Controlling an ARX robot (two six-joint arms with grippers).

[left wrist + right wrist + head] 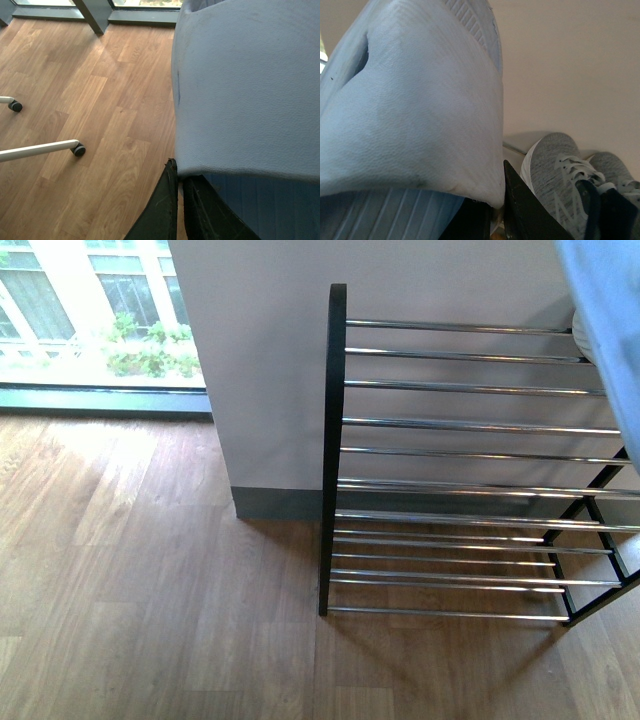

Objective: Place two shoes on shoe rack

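Left tool (181, 175) is pinched onto the strap edge of a pale blue-white rubber slide (250, 90), jaws nearly together with only rubber between them. The shoe hangs off it over the brown wood-plank floor (100, 100), not at the rack yet. Right tool (495, 202) has the same bite on a second pale blue slide (420, 115). My guess is the strap gets picked because it's the one thin bit a narrow tool can close around. That slide rides high at the right end of the black-framed shoe rack with chrome bars (335, 440), probably to clear the top tier. What's in the rack: a pair of grey knit sneakers with white soles (555, 175) sits just beyond it, seemingly up top. The bars showing in the front view carry no shoes.
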